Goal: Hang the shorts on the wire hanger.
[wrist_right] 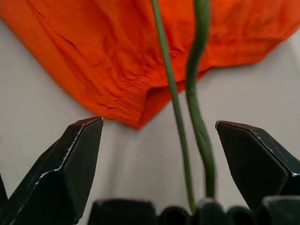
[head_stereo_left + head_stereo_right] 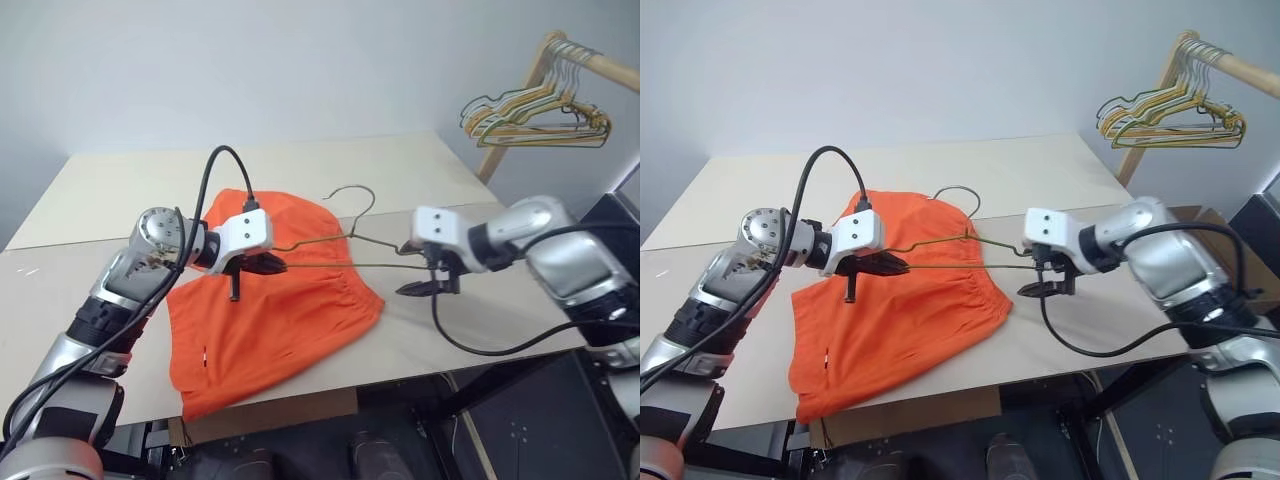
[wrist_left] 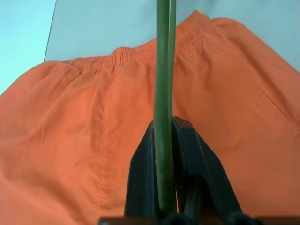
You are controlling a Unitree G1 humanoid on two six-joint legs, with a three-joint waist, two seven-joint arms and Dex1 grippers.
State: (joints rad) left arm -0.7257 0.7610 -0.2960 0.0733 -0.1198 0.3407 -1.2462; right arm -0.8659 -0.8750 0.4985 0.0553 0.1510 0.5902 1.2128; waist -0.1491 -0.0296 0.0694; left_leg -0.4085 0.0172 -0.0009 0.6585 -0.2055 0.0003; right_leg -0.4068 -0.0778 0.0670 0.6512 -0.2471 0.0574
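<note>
The bright orange shorts [image 2: 270, 325] lie flat on the table, waistband toward the right. Just above them hangs the thin wire hanger [image 2: 340, 264], lying nearly level with its hook [image 2: 352, 192] pointing to the far side. My left gripper [image 2: 268, 264] is shut on the hanger's left end, over the shorts; the left wrist view shows both wires [image 3: 162, 70] pinched between the black fingers. My right gripper [image 2: 412, 268] stands open at the hanger's right end, off the shorts' edge. The two wires [image 1: 174, 103] pass between its spread fingers [image 1: 75, 159] without touching them.
The pale table [image 2: 300, 165] has bare surface behind and to both sides of the shorts; its front edge runs just below their hem. A wooden rack [image 2: 600, 65] with a bunch of yellowish hangers [image 2: 535, 118] stands at the back right. Black cables loop off both wrists.
</note>
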